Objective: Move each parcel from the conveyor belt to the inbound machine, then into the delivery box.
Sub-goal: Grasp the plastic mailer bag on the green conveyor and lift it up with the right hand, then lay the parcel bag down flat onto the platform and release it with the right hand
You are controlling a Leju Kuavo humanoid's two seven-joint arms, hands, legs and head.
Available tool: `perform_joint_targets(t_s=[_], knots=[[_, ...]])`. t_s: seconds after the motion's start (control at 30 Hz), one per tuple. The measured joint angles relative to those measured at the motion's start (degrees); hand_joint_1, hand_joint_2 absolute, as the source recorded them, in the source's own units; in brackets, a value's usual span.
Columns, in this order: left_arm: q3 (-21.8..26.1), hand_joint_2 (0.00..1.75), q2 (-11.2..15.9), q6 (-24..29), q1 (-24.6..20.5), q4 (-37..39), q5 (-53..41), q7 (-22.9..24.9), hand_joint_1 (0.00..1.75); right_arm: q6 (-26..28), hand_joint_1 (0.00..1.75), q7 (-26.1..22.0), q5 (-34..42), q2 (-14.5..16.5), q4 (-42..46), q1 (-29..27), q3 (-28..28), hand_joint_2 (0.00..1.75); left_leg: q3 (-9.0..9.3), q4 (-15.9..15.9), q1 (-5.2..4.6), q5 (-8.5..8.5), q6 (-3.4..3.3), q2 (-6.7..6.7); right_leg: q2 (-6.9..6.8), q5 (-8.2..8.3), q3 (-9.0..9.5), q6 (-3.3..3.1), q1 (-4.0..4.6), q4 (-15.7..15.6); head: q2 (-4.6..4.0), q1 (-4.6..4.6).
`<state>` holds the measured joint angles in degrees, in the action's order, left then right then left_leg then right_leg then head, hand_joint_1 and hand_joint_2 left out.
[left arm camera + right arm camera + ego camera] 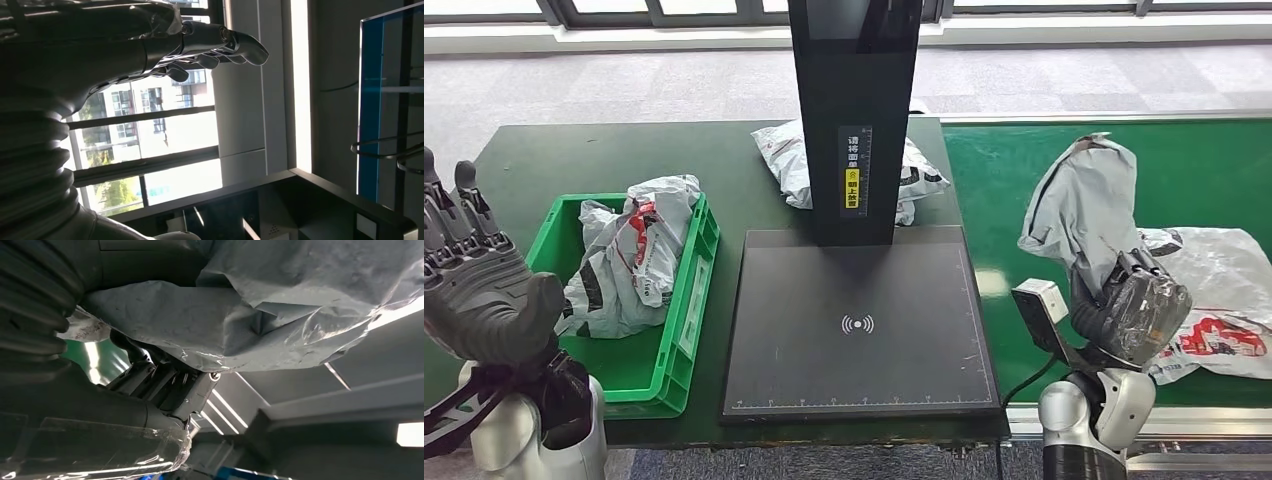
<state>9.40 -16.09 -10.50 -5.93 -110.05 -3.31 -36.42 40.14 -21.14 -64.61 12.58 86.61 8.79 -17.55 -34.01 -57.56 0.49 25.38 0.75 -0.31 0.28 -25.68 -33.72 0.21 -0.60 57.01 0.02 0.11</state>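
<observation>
My right hand (1132, 305) grips a grey plastic parcel (1079, 205) and holds it upright above the green conveyor belt (994, 170); the right wrist view shows the same grey parcel (280, 315) draped over my fingers (165, 385). A white parcel with red print (1224, 310) lies on the belt just right of that hand. The inbound machine's black scan plate (859, 320) lies in the middle, below its black post (854, 110). Another grey parcel (789, 155) lies behind the post. My left hand (474, 290) is raised and holds nothing, fingers straight (220, 42).
The green delivery box (686, 300) stands on the dark green table (534, 160) left of the plate, with a grey and white parcel (634, 255) in it. A small white device (1042, 303) is mounted on my right wrist.
</observation>
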Motion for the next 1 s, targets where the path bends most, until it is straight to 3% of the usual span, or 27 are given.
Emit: perform_joint_targets(t_s=[0.17,0.5,0.67,0.83,1.0], knots=[[-0.06,1.75,0.02,0.13,-0.42,0.64,0.26,-0.11,0.0,0.02,1.75,-1.72,0.85,2.84,4.87,-0.25,0.0,1.75,0.0,0.0,0.03,-0.01,0.01,-0.02,-0.02,0.0,0.03,0.0,-0.01,0.0,0.0,0.01],[-0.07,1.75,0.02,0.14,-0.81,1.26,0.27,-0.18,0.0,0.01,1.75,-2.13,1.13,4.41,7.79,-0.7,0.0,1.75,0.0,0.0,0.01,0.0,0.0,-0.01,-0.01,0.0,0.02,0.01,-0.03,-0.01,0.0,0.01],[-0.25,1.75,0.04,0.2,-1.34,1.84,0.41,-0.43,0.0,-0.93,1.75,-9.06,6.6,4.99,8.89,-0.76,0.34,1.75,-0.01,0.0,0.02,0.0,0.0,-0.02,-0.02,0.0,0.06,0.0,0.0,0.0,0.0,0.02],[-1.03,1.75,0.28,0.28,-2.45,2.93,0.43,-0.79,0.0,-5.12,1.75,-2.46,6.1,3.86,5.87,-0.53,8.68,1.75,0.0,0.01,0.03,-0.02,0.03,0.01,0.01,0.01,0.04,-0.01,0.03,0.01,0.0,0.01],[-2.47,1.75,0.73,0.71,-3.74,4.5,0.52,-0.89,0.0,-7.92,1.75,-0.48,8.18,2.98,-2.97,1.7,18.44,1.75,0.01,0.01,0.04,-0.08,0.1,-0.01,-0.01,0.02,0.06,-0.03,0.06,0.03,0.0,0.01]])
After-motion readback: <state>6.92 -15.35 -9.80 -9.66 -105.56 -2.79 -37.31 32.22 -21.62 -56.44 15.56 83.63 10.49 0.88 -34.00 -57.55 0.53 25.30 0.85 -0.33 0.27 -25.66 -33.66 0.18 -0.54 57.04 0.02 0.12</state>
